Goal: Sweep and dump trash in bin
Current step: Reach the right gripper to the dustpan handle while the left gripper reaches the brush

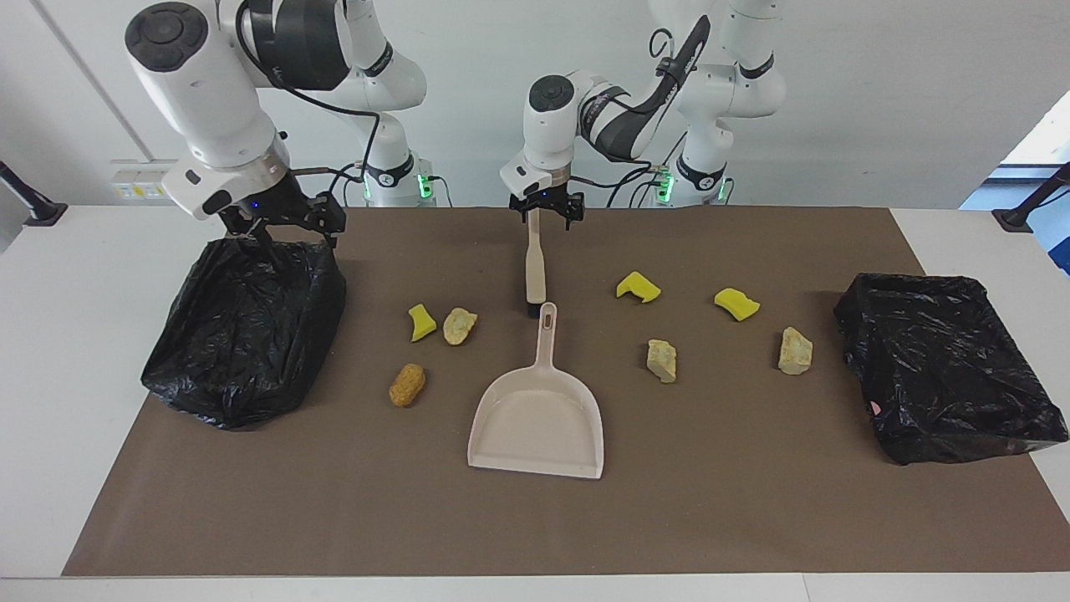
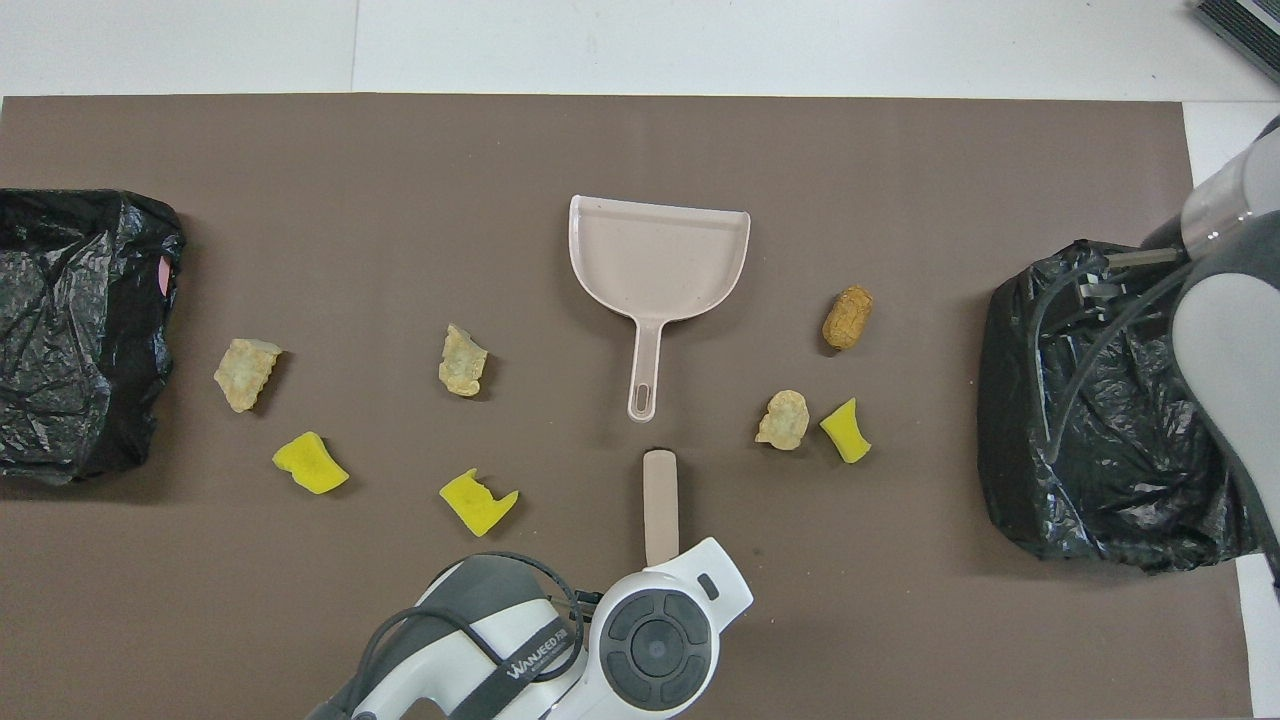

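Note:
Several pieces of trash lie on the brown mat around the beige dustpan (image 1: 537,418) (image 2: 655,255): yellow sponge wedges (image 1: 638,287) (image 2: 477,500) and tan or golden-brown chunks (image 1: 407,385) (image 2: 847,317). My left gripper (image 1: 536,219) is open above a beige brush (image 1: 535,272) (image 2: 660,505). The brush lies on the mat, just nearer to the robots than the dustpan's handle. My right gripper (image 1: 255,238) (image 2: 1105,275) is at the raised rim of a black-bagged bin (image 1: 242,334) (image 2: 1090,440) at the right arm's end and is open.
A second black-bagged bin (image 1: 945,368) (image 2: 70,330) lies flat at the left arm's end of the table. Three trash pieces lie between the dustpan and the right arm's bin, the others between the dustpan and the second bin.

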